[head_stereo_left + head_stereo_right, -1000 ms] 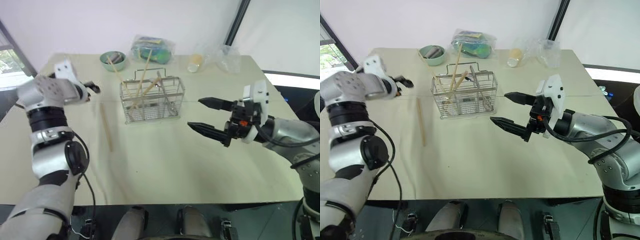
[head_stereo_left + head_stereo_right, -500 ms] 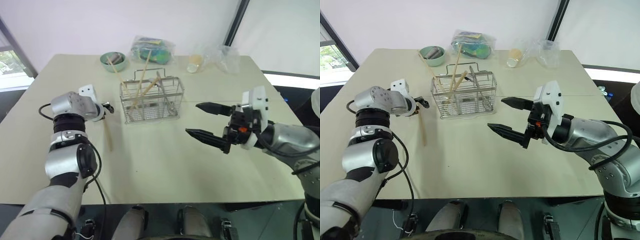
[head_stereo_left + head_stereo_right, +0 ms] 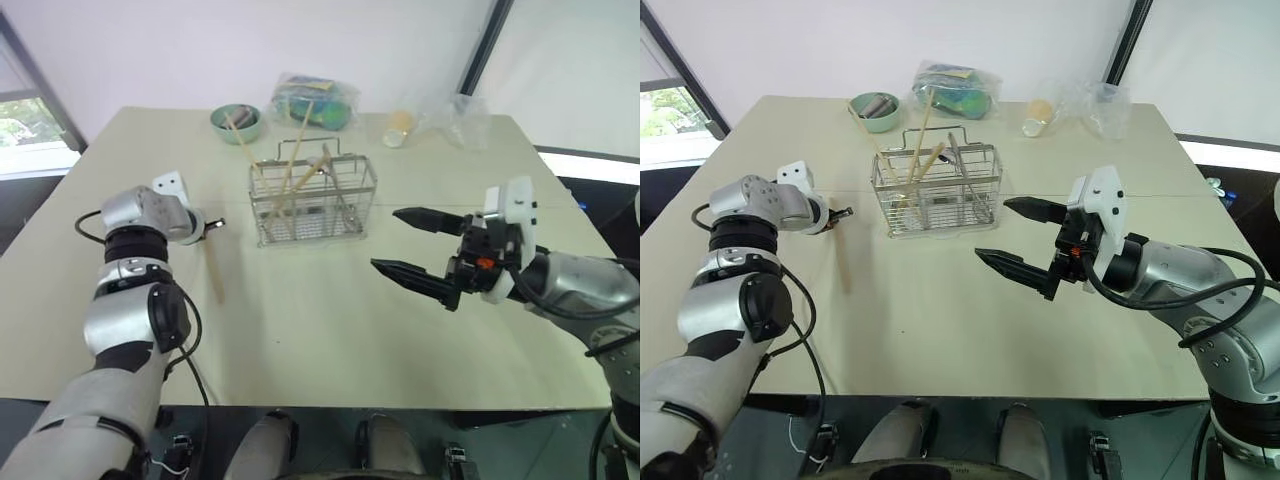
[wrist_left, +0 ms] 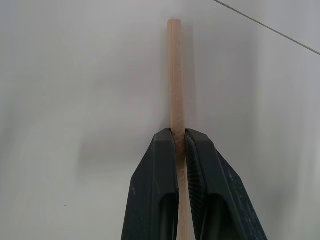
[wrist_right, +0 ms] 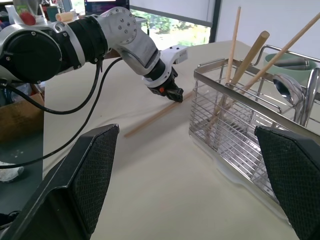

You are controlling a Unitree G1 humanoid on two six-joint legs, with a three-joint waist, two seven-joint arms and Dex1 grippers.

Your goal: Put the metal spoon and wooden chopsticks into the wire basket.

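A pale rectangular table (image 3: pixel 330 330) carries everything. Its near half is bare, with wide open surface between the two arms and in front of the wire basket (image 3: pixel 312 203). The basket stands toward the far middle, well in from every edge. Along the far edge sit a small green bowl (image 3: pixel 237 122) and three plastic bags (image 3: pixel 318 100).

The left gripper (image 3: pixel 840 214) is down at the table on the basket's left, apart from it. Its two black fingers (image 4: pixel 162 175) are clenched on the far end of one wooden chopstick (image 3: pixel 213 268), which lies flat on the table and runs back toward the near edge. In the left wrist view the stick's tip juts out past the pinching fingertips.

The right gripper (image 3: pixel 415 250) hovers above the table to the right of the basket, near its front corner, jaws spread wide and holding nothing.

Counted: one chopstick on the table; three more wooden sticks (image 3: pixel 291 160) leaning upright in the basket, their tips rising past its rim; one metal spoon (image 5: pixel 287 90) standing in the basket's right side, bowl upward; one basket; one bowl.
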